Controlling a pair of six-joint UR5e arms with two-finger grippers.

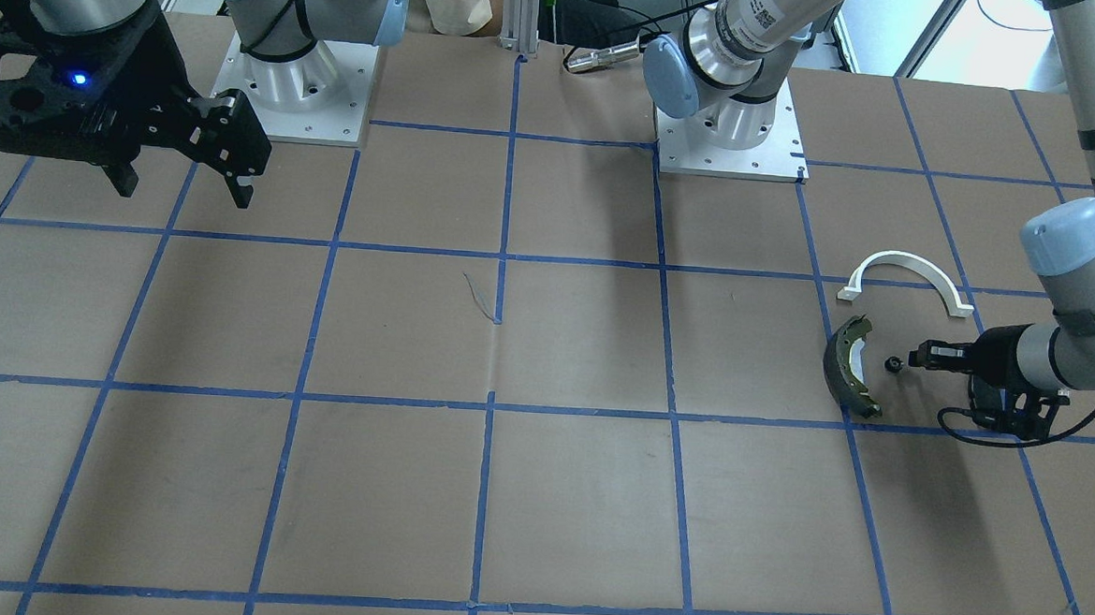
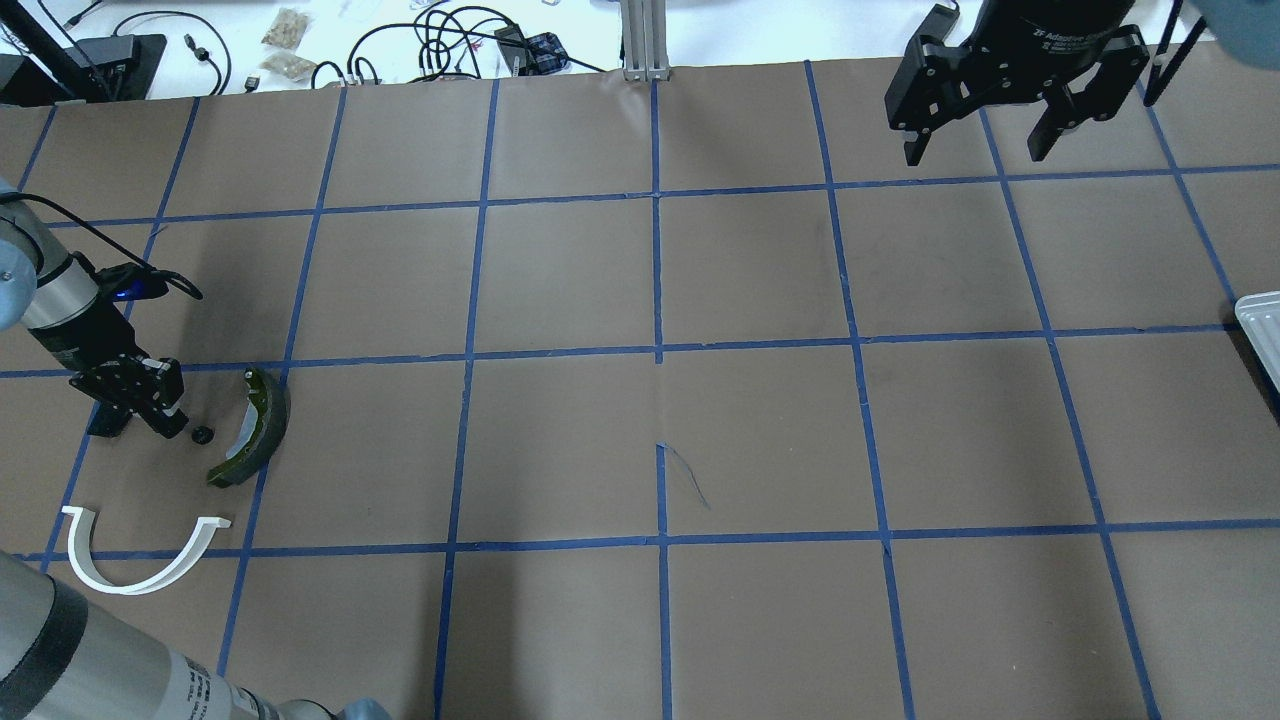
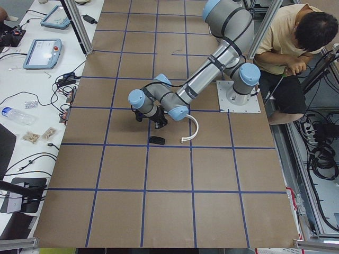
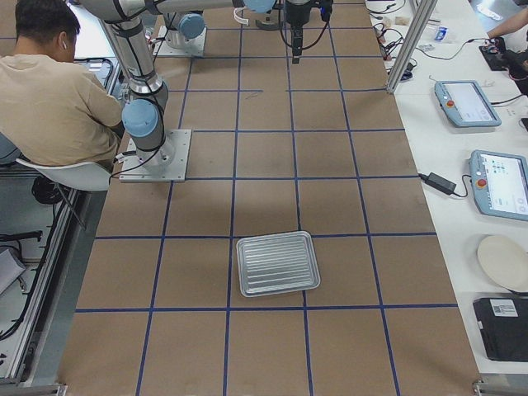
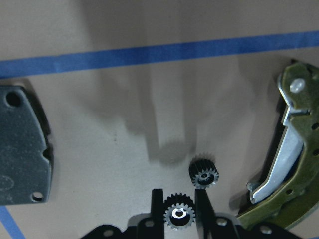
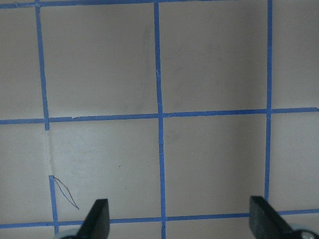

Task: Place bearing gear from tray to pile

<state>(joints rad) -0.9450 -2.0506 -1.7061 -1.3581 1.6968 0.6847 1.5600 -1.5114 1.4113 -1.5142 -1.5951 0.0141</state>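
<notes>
The bearing gear [image 5: 179, 215] is gripped between the narrowly parted fingers of the left gripper [image 5: 178, 195], just beside the hollow side of the brake shoe [image 5: 294, 164] and clear of the table [image 2: 640, 440]. The gear's bore is turned straight toward the wrist camera (it is a short gear, so no long axis can be made out). A second gear [image 5: 203, 174] is seen lying between it and the shoe. The brake pad [image 5: 22, 144] is found across the gripper from the shoe, and the white half-ring [image 1: 904, 258] near one end of the shoe; together they make up the pile [image 2: 268, 425]. Well apart from the shoe, the right gripper [image 2: 980, 145] is held high, spread wide, with nothing in it. Farthest from the shoe, the tray [image 4: 276, 264] is laid flat.
</notes>
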